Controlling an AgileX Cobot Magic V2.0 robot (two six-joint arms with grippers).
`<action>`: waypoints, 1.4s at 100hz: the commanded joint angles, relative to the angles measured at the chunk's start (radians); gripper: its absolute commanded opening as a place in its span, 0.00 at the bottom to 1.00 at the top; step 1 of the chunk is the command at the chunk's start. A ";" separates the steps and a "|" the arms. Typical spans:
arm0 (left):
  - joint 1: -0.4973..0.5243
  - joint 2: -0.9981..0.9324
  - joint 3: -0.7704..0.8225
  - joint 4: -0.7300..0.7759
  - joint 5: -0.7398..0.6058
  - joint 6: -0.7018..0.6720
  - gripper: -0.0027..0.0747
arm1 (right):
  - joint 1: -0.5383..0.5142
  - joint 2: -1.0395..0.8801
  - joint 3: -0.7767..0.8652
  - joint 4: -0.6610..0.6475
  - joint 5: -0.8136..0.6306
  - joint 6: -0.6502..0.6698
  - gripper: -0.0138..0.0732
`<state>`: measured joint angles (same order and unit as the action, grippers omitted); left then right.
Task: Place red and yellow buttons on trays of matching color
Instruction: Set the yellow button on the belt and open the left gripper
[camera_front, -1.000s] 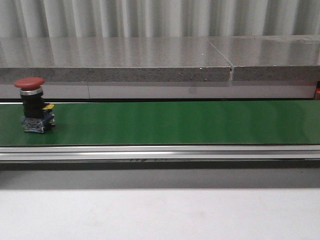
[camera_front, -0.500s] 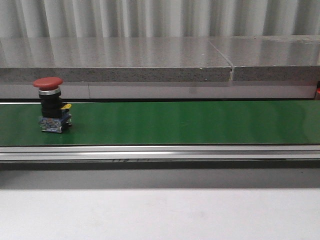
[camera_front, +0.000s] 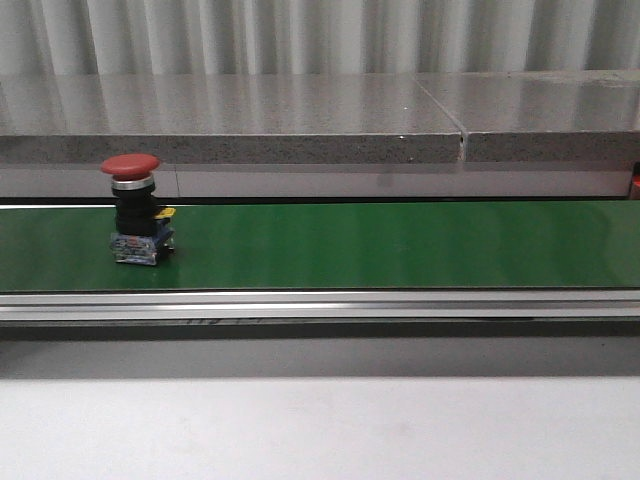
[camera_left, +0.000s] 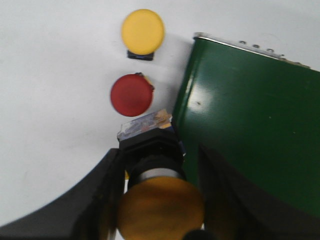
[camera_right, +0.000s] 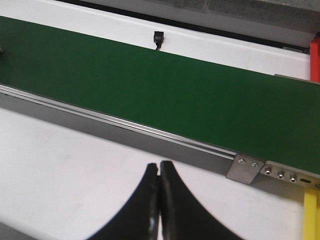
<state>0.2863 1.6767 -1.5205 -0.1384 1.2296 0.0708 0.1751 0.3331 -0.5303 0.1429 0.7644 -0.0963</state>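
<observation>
A red button (camera_front: 130, 210) with a black body stands upright on the green belt (camera_front: 400, 245) at the left in the front view. My left gripper (camera_left: 160, 152) is shut on a yellow button (camera_left: 160, 207), held above the white table beside the belt's end (camera_left: 250, 130). Below it, another yellow button (camera_left: 143, 32) and a red button (camera_left: 131, 95) stand on the table. My right gripper (camera_right: 160, 166) is shut and empty, over the white table in front of the belt (camera_right: 150, 85). The edges of a red tray and a yellow tray show. Neither gripper shows in the front view.
A metal rail (camera_front: 320, 303) runs along the belt's front edge, and a grey stone ledge (camera_front: 300, 120) lies behind. A small black part (camera_right: 158, 39) sits behind the belt. The edges of the red and yellow trays (camera_right: 311, 215) show at the belt's end.
The red button has moved to the right along the belt, still upright. Nothing else in the front view has changed.
</observation>
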 joint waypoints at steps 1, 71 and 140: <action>-0.047 -0.049 -0.010 -0.019 -0.041 0.000 0.02 | 0.002 0.004 -0.024 0.009 -0.069 -0.008 0.08; -0.144 0.044 0.009 -0.010 -0.017 0.027 0.33 | 0.002 0.004 -0.024 0.009 -0.069 -0.008 0.08; -0.144 -0.021 0.000 -0.086 -0.173 0.037 0.68 | 0.002 0.004 -0.024 0.009 -0.069 -0.008 0.08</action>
<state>0.1496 1.7387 -1.4877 -0.1963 1.1174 0.0969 0.1751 0.3331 -0.5303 0.1429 0.7644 -0.0963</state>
